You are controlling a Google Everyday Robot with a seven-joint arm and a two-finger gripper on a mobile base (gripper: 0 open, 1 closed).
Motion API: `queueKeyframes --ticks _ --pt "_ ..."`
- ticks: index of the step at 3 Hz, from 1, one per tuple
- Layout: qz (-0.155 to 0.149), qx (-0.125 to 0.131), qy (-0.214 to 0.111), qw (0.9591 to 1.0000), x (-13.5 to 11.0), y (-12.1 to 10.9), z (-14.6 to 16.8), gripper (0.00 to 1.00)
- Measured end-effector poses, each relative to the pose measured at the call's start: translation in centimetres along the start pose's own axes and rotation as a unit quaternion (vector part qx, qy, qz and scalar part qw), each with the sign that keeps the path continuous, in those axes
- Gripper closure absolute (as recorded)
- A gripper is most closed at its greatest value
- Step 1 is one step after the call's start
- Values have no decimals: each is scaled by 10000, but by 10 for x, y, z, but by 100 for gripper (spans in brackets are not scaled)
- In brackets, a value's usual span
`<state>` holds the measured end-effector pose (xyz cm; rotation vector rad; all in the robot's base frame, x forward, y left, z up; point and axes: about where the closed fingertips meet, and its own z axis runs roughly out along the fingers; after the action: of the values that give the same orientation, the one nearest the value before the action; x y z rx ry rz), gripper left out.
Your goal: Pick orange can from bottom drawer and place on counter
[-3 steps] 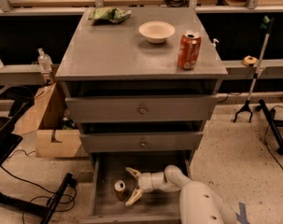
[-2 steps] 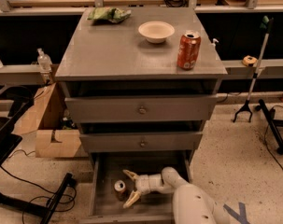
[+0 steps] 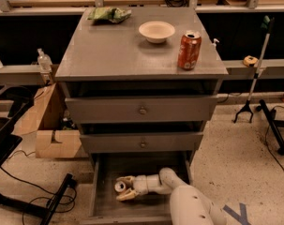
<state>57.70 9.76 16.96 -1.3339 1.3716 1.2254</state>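
My end effector (image 3: pixel 122 188) is down in the open bottom drawer (image 3: pixel 132 165), at the lower middle of the frame, reached in from the right with my arm coming up from the bottom edge. Its two fingers (image 3: pixel 125 178) are spread apart, one above and one below the orange can (image 3: pixel 119 186) as the frame shows them. The can stands upright between them on the drawer floor, silver top facing up; I cannot tell whether either finger touches it. The two drawers above, (image 3: pixel 142 109) and (image 3: pixel 142 142), are closed. On the table (image 3: pixel 118 50), in the upper half of the frame, sit a red can (image 3: pixel 189 50) near the right front corner, a pale bowl (image 3: pixel 156 31) behind it, and a green bag (image 3: pixel 108 14) at the back left
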Motion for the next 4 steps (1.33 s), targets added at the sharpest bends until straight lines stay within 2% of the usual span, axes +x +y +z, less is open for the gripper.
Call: queueKeyframes --ticks 1,2,3,4 --pt "-6 199 63 9998 -30 -11 -5 61" --pt "-123 578 237 9980 -83 -26 -25 86" --pt "204 368 62 9991 -145 11 -26 100" --pt "461 -233 -229 9984 -193 59 -22 100"
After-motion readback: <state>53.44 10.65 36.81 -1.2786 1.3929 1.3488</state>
